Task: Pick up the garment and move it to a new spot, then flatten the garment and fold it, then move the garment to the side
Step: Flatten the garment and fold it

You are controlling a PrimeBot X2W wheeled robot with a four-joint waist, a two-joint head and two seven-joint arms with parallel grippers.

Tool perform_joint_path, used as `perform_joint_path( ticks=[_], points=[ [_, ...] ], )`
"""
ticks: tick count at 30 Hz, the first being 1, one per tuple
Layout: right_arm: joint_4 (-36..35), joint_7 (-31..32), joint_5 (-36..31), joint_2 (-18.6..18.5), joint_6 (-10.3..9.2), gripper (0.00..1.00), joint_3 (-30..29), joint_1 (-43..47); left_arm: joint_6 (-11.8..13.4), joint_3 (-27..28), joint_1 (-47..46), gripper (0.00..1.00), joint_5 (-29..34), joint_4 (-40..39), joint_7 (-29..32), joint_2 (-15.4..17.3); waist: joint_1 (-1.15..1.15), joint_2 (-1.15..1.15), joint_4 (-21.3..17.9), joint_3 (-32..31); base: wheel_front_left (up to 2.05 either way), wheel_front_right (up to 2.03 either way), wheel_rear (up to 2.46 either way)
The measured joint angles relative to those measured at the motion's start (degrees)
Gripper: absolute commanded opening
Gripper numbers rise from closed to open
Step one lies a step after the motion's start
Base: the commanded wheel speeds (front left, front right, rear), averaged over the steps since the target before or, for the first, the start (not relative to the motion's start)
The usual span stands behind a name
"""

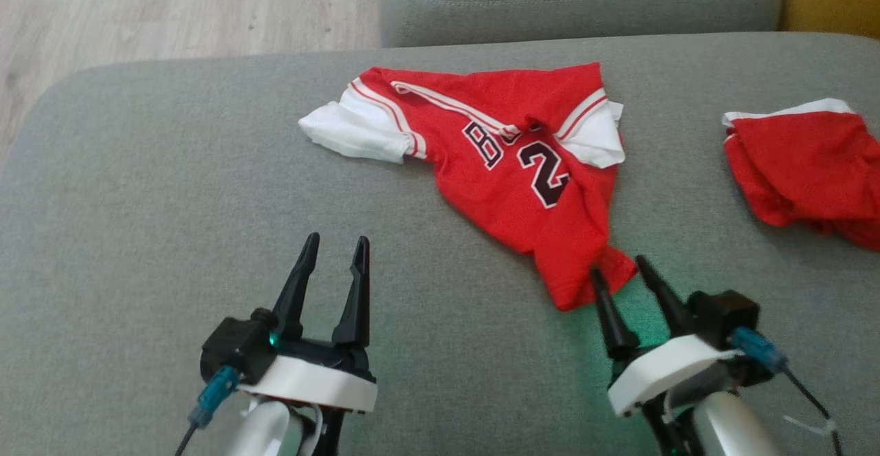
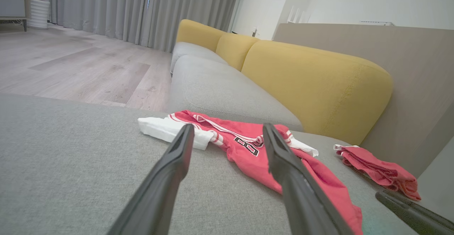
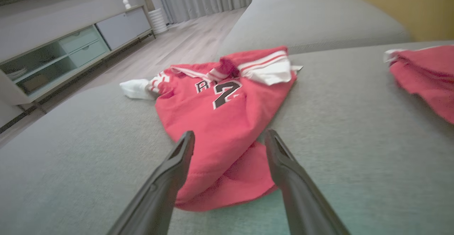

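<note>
— Grey sofa seat serves as the work surface, with wooden floor beyond its far left corner. Where does the task item lie?

— The jersey lies crumpled near the middle of the seat. A second red garment lies well apart, at the robot's right.

— Describe the jersey.

— Red body and white sleeves with red stripes. A dark numeral 2 and part of some lettering face up. One sleeve spreads to the left and the other is folded over the body. The cloth narrows to a bunched hem corner on the near side.

— Gripper status?

— The right gripper is released. Its jaws stand apart on either side of that near hem corner, and contact with the cloth cannot be confirmed. The left gripper is also released, empty, over bare cushion and apart from the jersey.

— Why this arrangement?

— Judgement: the hem corner is the nearest graspable edge, so the right arm is set to pinch it for the lift. The left arm waits clear.
</note>
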Motion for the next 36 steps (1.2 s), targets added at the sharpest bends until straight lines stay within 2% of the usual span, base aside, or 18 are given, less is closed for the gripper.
perform_joint_path(
  ticks=[4, 11, 12, 13, 14, 19, 24, 29, 31, 33, 36],
  points=[
    [1.27, 3.82, 4.35, 0.0, 0.0, 1.0, 3.56, -0.27, 0.0, -0.2, -0.03, 1.0, -0.02, 0.46, 0.0, -0.01, 0.0, 0.0, 1.09, 0.66, 0.0, 0.0, 0.0],
    [6.67, 7.82, 5.37, -0.01, 0.0, 1.0, 7.45, -4.03, 0.01, -0.91, -0.23, 1.0, -0.15, 0.74, 0.0, -0.01, 0.01, 0.0, 2.9, 1.86, 0.0, 0.0, 0.0],
    [7.26, 7.65, 5.22, -0.01, 0.0, 0.61, 7.65, -4.81, 0.02, -1.02, -0.24, 1.0, -0.15, 0.75, 0.0, -0.01, 0.01, 0.0, 3.1, 1.95, 0.0, 0.0, 0.0],
    [7.55, 6.88, 4.63, -0.01, 0.0, 0.07, 7.64, -5.52, 0.03, -1.15, -0.24, 1.0, -0.15, 0.75, 0.0, -0.01, 0.01, 0.0, 3.25, 2.02, 0.0, 0.0, 0.0],
    [7.6, 5.99, 4.12, -0.02, -0.01, 0.0, 7.48, -6.17, 0.05, -1.24, -0.24, 1.0, -0.15, 0.75, 0.0, -0.01, 0.0, 0.0, 3.36, 2.05, 0.0, 0.0, 0.0],
    [5.25, 1.74, 2.67, -0.03, 0.0, 0.0, 4.82, -8.22, 0.35, -1.08, -0.23, 1.0, -0.15, 0.8, 0.0, -0.01, 0.01, 0.0, 3.11, 1.63, 0.0, 0.0, 0.0],
    [-1.22, 0.68, 2.82, -0.03, 0.0, 0.0, -1.74, -8.24, 0.45, -0.2, -0.17, 1.0, -0.15, 0.83, 0.0, 0.0, 0.0, 0.0, 2.05, 0.84, 0.0, 0.0, 0.0],
    [-6.38, 4.34, 3.58, -0.77, 0.0, 0.0, -8.22, -8.56, 0.44, -0.38, -0.16, 1.0, -0.15, 0.75, 0.0, 0.0, 0.0, 0.0, 1.34, 0.88, 0.0, 0.0, 0.0],
    [-6.45, 5.28, 3.26, -1.49, 0.0, 0.0, -9.18, -9.04, 0.44, -0.51, -0.17, 1.0, -0.15, 0.75, 0.0, 0.0, 0.01, 0.0, 1.42, 1.03, 0.0, 0.0, 0.0],
    [-5.58, 8.57, 4.06, -2.15, 0.0, 0.0, -13.43, -12.1, 0.43, -1.43, -0.21, 1.0, -0.62, 0.75, 0.0, 0.0, 0.0, 0.0, 2.02, 1.52, 0.0, 0.0, 0.0],
    [-1.65, 11.67, 5.46, -3.24, -0.01, 0.0, -16.39, -15.94, 0.42, -2.12, -0.24, 1.0, -1.07, 0.76, 0.0, -0.01, 0.0, 0.0, 2.97, 1.95, 0.0, 0.0, 0.0]
  ],
)
